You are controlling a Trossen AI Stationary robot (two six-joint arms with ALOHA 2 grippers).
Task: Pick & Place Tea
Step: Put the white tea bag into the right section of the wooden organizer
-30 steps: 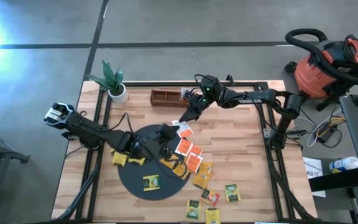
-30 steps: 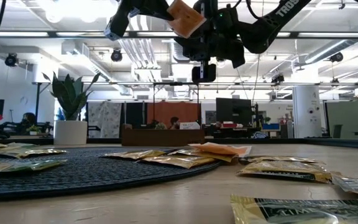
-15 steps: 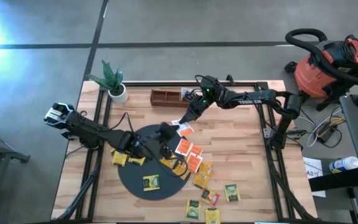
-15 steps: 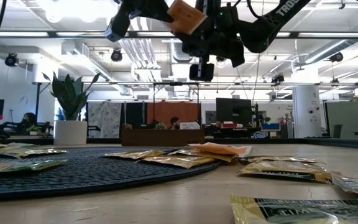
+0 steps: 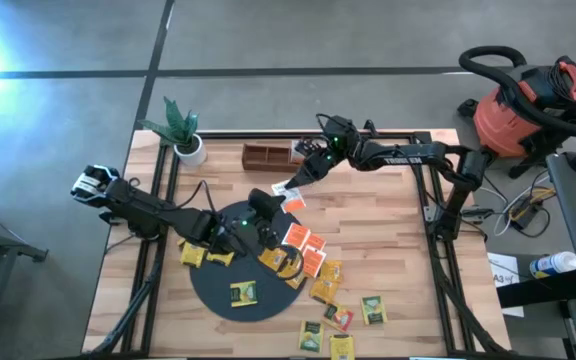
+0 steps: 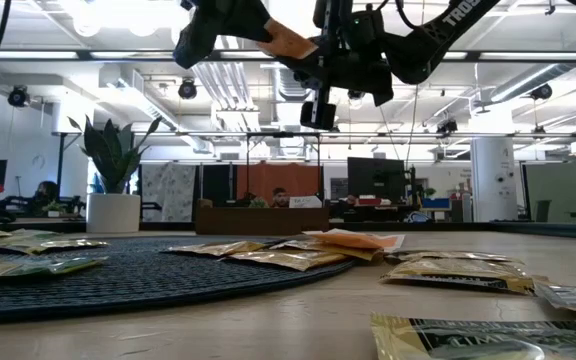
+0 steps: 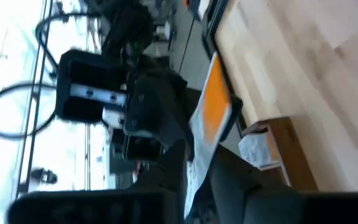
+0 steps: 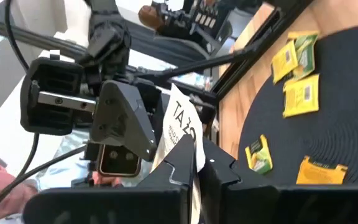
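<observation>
Between both grippers' jaws, above the table: orange tea packet (image 5: 286, 189).

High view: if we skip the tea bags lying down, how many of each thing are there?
Robot arms: 2 (left arm, right arm)
Potted plant: 1
Wooden compartment tray: 1
Black round mat: 1
Vacuum cleaner: 1
Tea packet up in the air: 1
Total: 7

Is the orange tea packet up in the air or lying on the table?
Up in the air. The low view shows the orange tea packet high above the table, between the right gripper, shut on it, and the left gripper.
</observation>
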